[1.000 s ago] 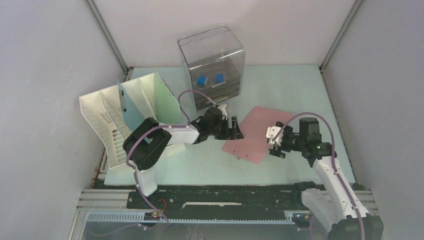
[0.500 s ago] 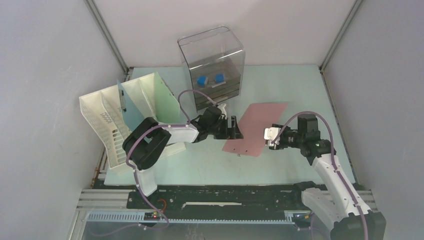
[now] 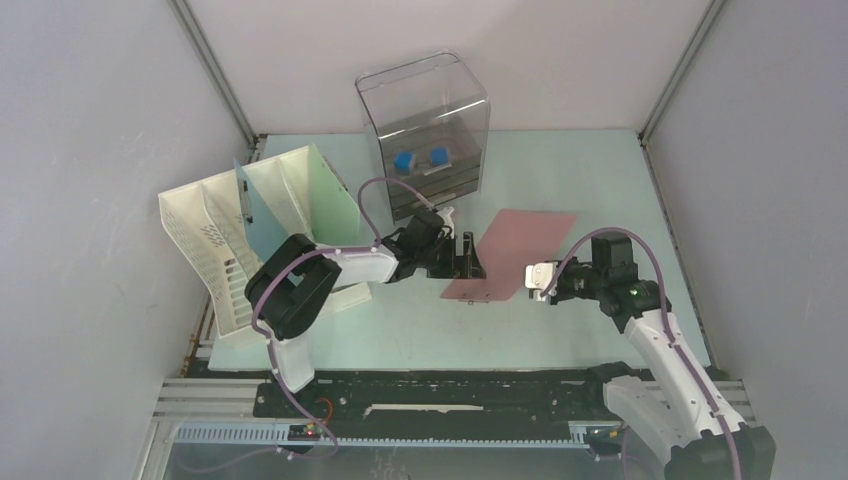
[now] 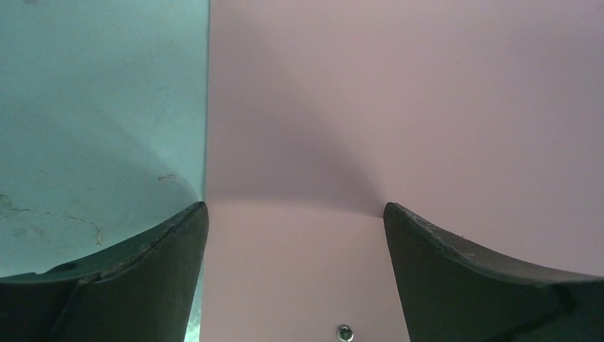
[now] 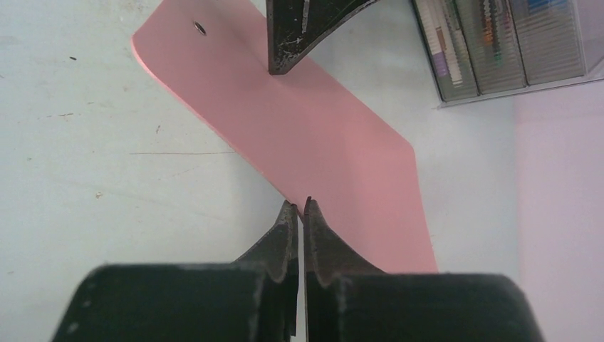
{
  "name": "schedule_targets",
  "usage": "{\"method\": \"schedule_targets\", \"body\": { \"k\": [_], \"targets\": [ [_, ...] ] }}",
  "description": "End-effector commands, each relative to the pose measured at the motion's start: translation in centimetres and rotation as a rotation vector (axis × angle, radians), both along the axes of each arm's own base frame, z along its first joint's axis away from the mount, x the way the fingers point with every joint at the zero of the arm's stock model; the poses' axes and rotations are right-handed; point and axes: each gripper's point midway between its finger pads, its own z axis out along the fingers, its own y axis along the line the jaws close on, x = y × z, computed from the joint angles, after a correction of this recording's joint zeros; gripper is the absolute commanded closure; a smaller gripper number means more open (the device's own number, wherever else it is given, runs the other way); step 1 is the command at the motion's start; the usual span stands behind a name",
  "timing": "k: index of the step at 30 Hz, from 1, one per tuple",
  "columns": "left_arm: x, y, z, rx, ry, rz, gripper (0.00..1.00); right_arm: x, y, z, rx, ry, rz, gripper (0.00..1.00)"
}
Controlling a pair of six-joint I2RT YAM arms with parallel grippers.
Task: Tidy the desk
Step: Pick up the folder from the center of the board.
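A pink sheet point(image 3: 510, 250) lies on the pale mint-green desk point(image 3: 580, 170), in front of the drawer box. My left gripper point(image 3: 468, 258) is open and rests low over the sheet's left edge. In the left wrist view its fingers straddle that edge, with the pink sheet point(image 4: 399, 107) on the right and the bare desk point(image 4: 92, 107) on the left. My right gripper point(image 3: 534, 276) is at the sheet's near right edge. In the right wrist view it point(image 5: 299, 204) is shut on the thin edge of the pink sheet point(image 5: 320, 135). A left finger point(image 5: 299, 28) shows at the sheet's far end.
A white slotted file rack point(image 3: 215, 255) stands at the left, holding a green sheet point(image 3: 305, 195) and a blue one. A clear drawer box point(image 3: 425, 130) with blue items inside stands at the back, and its drawers point(image 5: 498, 43) show in the right wrist view. Grey walls surround the desk.
My right gripper has closed on the pink sheet's near right edge and shifted slightly left. The sheet's near side now looks shorter from above. The left arm has barely moved.
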Motion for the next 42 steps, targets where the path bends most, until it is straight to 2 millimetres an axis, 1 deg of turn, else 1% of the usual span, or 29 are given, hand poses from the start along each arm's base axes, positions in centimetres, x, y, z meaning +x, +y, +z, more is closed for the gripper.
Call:
{"method": "schedule_targets", "body": {
  "k": [1, 4, 8, 10, 11, 15, 19, 23, 28, 29, 31, 32, 33, 37, 38, 40, 42],
  "targets": [
    [-1.9, -2.9, 5.6, -0.15, -0.041, -0.141, 0.08, -1.2, 0.9, 0.6, 0.036, 0.034, 0.036, 1.0],
    [-1.6, -2.6, 7.4, -0.158, -0.093, -0.123, 0.06, -2.0, 0.7, 0.8, 0.037, 0.069, 0.03, 1.0],
    [-0.9, -1.8, 10.6, -0.181, -0.188, -0.084, 0.01, -3.0, 0.5, 2.2, 0.072, 0.106, 0.017, 1.0],
    [-0.7, -1.3, 12.7, -0.199, -0.246, -0.06, 0.0, -3.3, 0.4, 3.0, 0.094, 0.127, -0.006, 1.0],
    [-0.6, -1.0, 14.1, -0.212, -0.284, -0.049, 0.0, -3.3, 0.4, 3.3, 0.107, 0.137, -0.021, 1.0],
    [-0.5, 0.6, 17.7, -0.225, -0.393, -0.006, 0.0, -2.9, 0.1, 4.3, 0.147, 0.148, -0.066, 1.0],
    [-0.4, 2.9, 20.6, -0.216, -0.511, 0.061, 0.0, -2.6, 0.0, 5.9, 0.205, 0.163, -0.101, 1.0],
    [-0.9, 4.8, 23.0, -0.226, -0.614, 0.097, 0.0, -2.3, 0.2, 7.4, 0.255, 0.178, -0.127, 1.0],
    [-1.8, 6.4, 24.5, -0.238, -0.705, 0.101, 0.0, -1.4, 0.1, 8.8, 0.311, 0.192, -0.182, 1.0],
    [-2.0, 6.7, 24.6, -0.24, -0.724, 0.101, 0.0, -1.2, 0.0, 9.0, 0.321, 0.194, -0.199, 1.0],
    [-2.4, 7.4, 25.4, -0.263, -0.787, 0.102, 0.0, -0.5, -0.3, 9.5, 0.34, 0.192, -0.233, 1.0],
    [-2.7, 7.6, 25.2, -0.265, -0.807, 0.096, 0.0, -0.2, -0.5, 9.6, 0.347, 0.191, -0.25, 1.0],
    [-3.0, 7.8, 25.6, -0.286, -0.843, 0.093, 0.0, 0.2, -0.7, 9.7, 0.354, 0.187, -0.271, 1.0],
    [-4.4, 8.3, 25.5, -0.299, -0.943, 0.055, 0.0, 1.4, -1.8, 9.7, 0.386, 0.206, -0.346, 1.0],
    [-4.7, 8.3, 25.4, -0.299, -0.963, 0.042, 0.0, 1.8, -2.4, 9.8, 0.401, 0.211, -0.374, 1.0],
    [-5.3, 8.2, 25.0, -0.298, -0.997, 0.015, 0.0, 2.0, -3.1, 10.0, 0.422, 0.219, -0.4, 1.0],
    [-6.1, 7.6, 24.5, -0.299, -1.042, -0.027, 0.0, 2.0, -3.4, 10.0, 0.436, 0.229, -0.41, 1.0]
  ]
}}
